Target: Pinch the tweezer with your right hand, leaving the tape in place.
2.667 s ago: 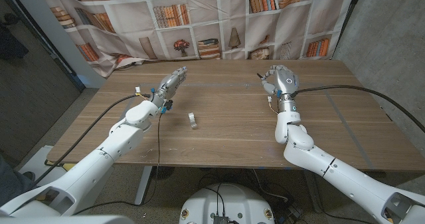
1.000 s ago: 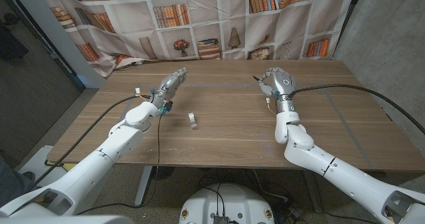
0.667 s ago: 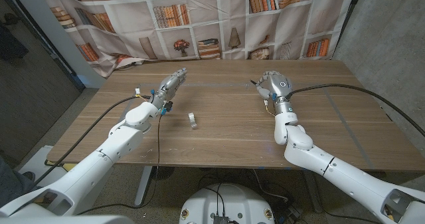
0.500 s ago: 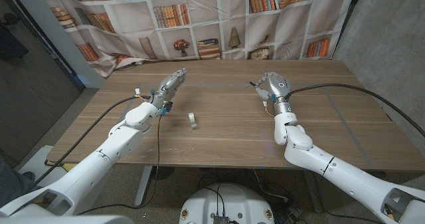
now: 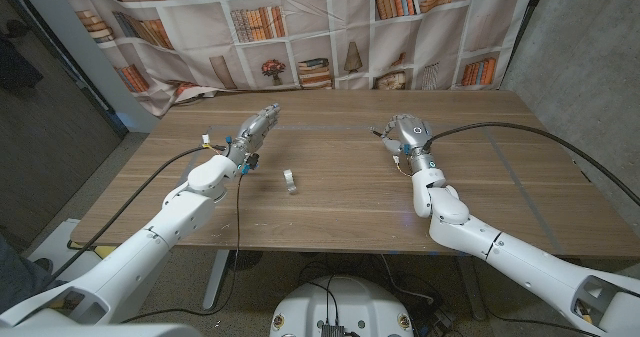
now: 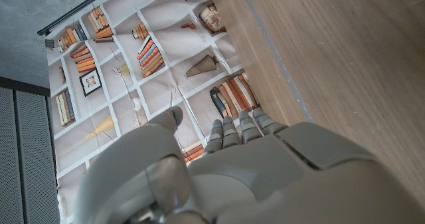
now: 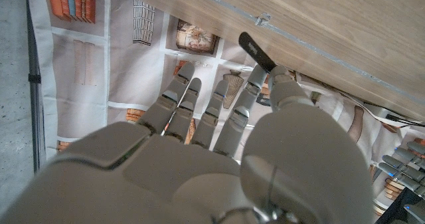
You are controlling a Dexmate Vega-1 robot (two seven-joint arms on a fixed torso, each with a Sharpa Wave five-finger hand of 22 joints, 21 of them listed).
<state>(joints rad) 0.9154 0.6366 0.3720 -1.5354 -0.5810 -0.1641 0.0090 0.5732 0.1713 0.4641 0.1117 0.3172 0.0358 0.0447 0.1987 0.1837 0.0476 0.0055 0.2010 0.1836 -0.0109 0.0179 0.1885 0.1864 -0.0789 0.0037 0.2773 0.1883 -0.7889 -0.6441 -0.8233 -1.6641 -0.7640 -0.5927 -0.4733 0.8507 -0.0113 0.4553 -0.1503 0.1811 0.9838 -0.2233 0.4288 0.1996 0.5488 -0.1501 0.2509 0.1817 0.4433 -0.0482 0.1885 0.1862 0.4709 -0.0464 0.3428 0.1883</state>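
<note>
Overhead, a wooden table (image 5: 330,192) with a pale, fine lengthwise grain is seen, and a printed fabric backdrop (image 5: 300,27) of bookshelves hangs behind its far edge in soft folds. The right hand (image 5: 404,133), smooth grey and white with jointed fingers, is held over the far right part of the table, and the tweezer (image 7: 256,53), a thin, dark, flat metal strip with a rounded tip, is pinched between its thumb and a fingertip (image 7: 257,74); the remaining fingers are extended loosely beside it. In the right wrist view the tweezer's tip is seen against the table's edge. The tape (image 5: 290,182), a small whitish roll, sits on the table near the middle, well apart from the right hand and nearer the left one. The left hand (image 5: 255,127) is stretched over the far left part of the table, fingers straight and close together, with nothing held. Black cables (image 5: 520,132) are draped along both arms.
</note>
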